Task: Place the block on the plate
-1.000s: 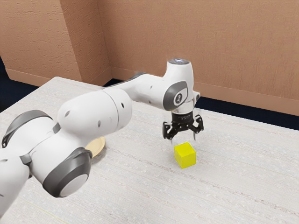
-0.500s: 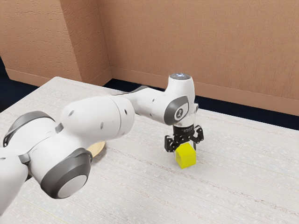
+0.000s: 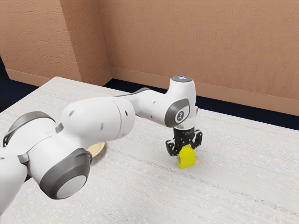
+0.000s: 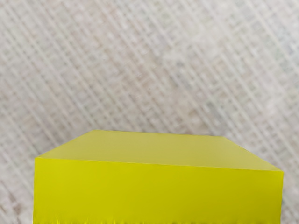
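Brown textured walls (image 3: 196,42) stand behind a pale, wood-grained table (image 3: 233,182). Located at the lower end of the white jointed arm (image 3: 96,119), the black two-part gripper (image 3: 187,152) is down over the bright yellow cube-shaped block (image 3: 187,162). Its opening and any hold on the block cannot be determined. The block appears, as far as the view allows, to rest on the table. At nine o'clock from it in the exterior view lies the round tan plate (image 3: 97,149), partly hidden by the arm.

Risks noted: an off-centre or shallow grasp could let the block twist or slip during lifting; too low a carry could catch the plate's rim; release off-centre could leave the block tipped over that rim.

Comparison of views: the exterior view supplies the plate and the route to it. The wrist view supplies two adjoining block faces at close range, with a crisp straight edge between them, useful for judging alignment.
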